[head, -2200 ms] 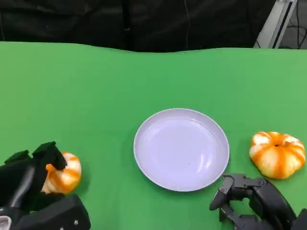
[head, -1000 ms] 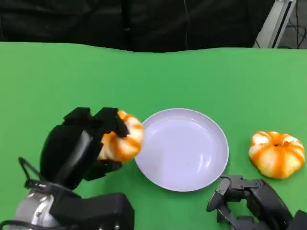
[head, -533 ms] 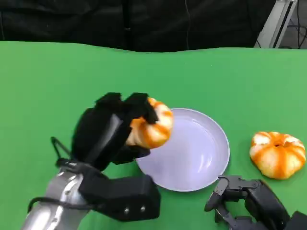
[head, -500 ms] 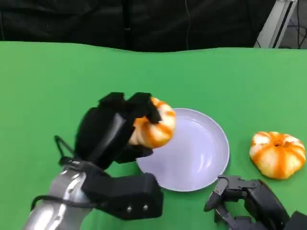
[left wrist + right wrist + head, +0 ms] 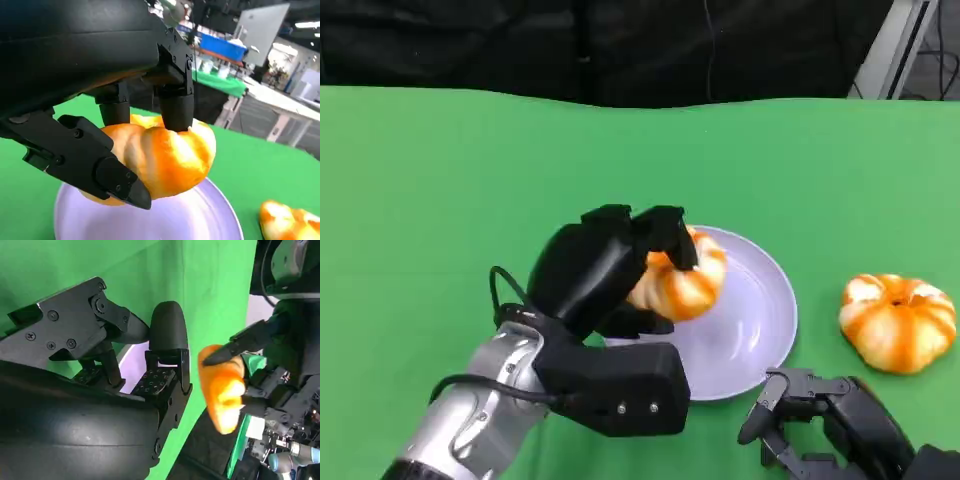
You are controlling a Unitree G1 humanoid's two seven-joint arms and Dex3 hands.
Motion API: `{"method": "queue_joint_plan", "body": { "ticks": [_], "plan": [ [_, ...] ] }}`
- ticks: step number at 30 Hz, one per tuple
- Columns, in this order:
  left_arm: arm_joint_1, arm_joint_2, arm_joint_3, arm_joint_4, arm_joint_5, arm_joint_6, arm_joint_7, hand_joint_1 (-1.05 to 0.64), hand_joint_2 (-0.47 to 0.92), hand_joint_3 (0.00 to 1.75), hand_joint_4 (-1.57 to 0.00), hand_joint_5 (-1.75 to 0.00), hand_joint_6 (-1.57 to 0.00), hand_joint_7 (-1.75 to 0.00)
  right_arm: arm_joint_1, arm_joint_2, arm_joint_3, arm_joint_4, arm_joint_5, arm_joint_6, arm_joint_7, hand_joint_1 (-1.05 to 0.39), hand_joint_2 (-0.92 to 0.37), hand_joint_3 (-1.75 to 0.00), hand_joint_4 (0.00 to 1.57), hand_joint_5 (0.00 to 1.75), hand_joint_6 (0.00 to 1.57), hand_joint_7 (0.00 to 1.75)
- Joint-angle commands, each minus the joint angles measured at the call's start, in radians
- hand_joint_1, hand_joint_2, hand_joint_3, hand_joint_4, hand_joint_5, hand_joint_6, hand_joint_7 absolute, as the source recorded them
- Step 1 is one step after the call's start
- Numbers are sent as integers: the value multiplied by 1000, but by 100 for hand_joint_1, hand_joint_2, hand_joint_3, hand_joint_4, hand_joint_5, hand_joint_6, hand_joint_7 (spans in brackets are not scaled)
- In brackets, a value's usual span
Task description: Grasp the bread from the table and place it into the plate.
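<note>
I have carried the bread (image 5: 680,285) with my left hand (image 5: 605,270) from the worktop (image 5: 440,200) edge to above the plate (image 5: 765,310); it is still held between the fingers, so only the release remains, I judge. My right hand (image 5: 820,425) rests with fingers closed, holding nothing. A second bread (image 5: 898,322) lies beside the plate. Whether the held bread touches the plate, I cannot tell.

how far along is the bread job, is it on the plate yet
Grasp and lift look done: the left hand holds one bread above the plate. It is not set down or released yet. A second bread lies on the table right of the plate; the right hand holds nothing.
</note>
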Motion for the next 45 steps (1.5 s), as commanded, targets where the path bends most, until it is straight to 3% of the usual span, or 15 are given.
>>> {"method": "queue_joint_plan", "body": {
  "ticks": [1,12,15,16,17,19,20,22,25,30,31,34,36,40,45],
  "plan": [
    [-51,-6,-8,89,-27,-47,1,-10,80,0,-57,-169,-64,-140,11,-8,-1,-20,-1,6,-14,-15,-60,-99,80,146,86,116],
    [-124,-22,-16,254,-79,-127,-25,-12,81,0,-58,-163,-65,-134,19,-8,6,-36,2,17,-11,-16,-60,-98,79,146,86,115],
    [-143,-20,-14,293,-93,-139,-50,-16,80,0,-61,-149,-68,-119,20,-8,6,-38,-1,17,-14,-15,-60,-98,79,147,86,115],
    [-145,-17,-14,294,-94,-137,-61,-20,81,0,-62,-131,-74,-95,21,-7,6,-40,-1,19,-14,-16,-60,-98,80,147,87,115],
    [-145,-12,-13,285,-96,-127,-82,-21,81,0,-63,-123,-78,-83,21,-7,6,-40,5,21,-8,-16,-60,-99,80,147,87,115],
    [-144,-3,-13,268,-96,-110,-120,-32,83,0,-77,-63,-90,-31,21,-7,7,-42,11,24,-2,-16,-59,-99,80,148,87,115],
    [-144,0,-14,260,-95,-102,-136,-40,86,0,-82,-30,-87,-13,22,-7,7,-44,12,26,-1,-16,-59,-99,79,148,86,115],
    [-147,8,-14,259,-96,-103,-161,-49,90,2,-78,-7,-75,-3,24,-7,7,-48,12,29,0,-17,-58,-100,79,149,86,116],
    [-151,12,-14,260,-101,-103,-193,-61,92,10,-62,-1,-57,0,28,-5,7,-53,19,36,4,-16,-58,-101,79,151,86,115],
    [-154,12,-9,257,-119,-88,-239,-64,92,14,-59,0,-54,0,28,-6,6,-53,12,32,1,-16,-58,-101,78,152,85,115],
    [-156,11,-5,256,-138,-76,-277,-78,92,30,-42,0,-40,0,28,-7,5,-50,7,26,-2,-16,-58,-101,78,152,85,115],
    [-155,13,6,236,-180,-43,-359,-91,92,51,-25,0,-27,0,24,-7,4,-42,-4,9,-14,-15,-58,-102,79,149,85,116],
    [-148,17,15,212,-208,-18,-408,-93,92,56,-22,0,-24,0,24,-8,5,-42,-12,6,-22,-14,-57,-103,79,147,85,116],
    [-118,20,46,156,-287,17,-481,-102,92,81,-17,-1,-18,0,25,-9,9,-47,-16,15,-29,-14,-59,-100,80,145,85,116],
    [-67,-13,117,154,-438,-46,-500,-98,92,84,-21,-3,-19,-1,24,-9,10,-48,-13,19,-29,-14,-60,-98,81,144,86,116]
  ]
}}
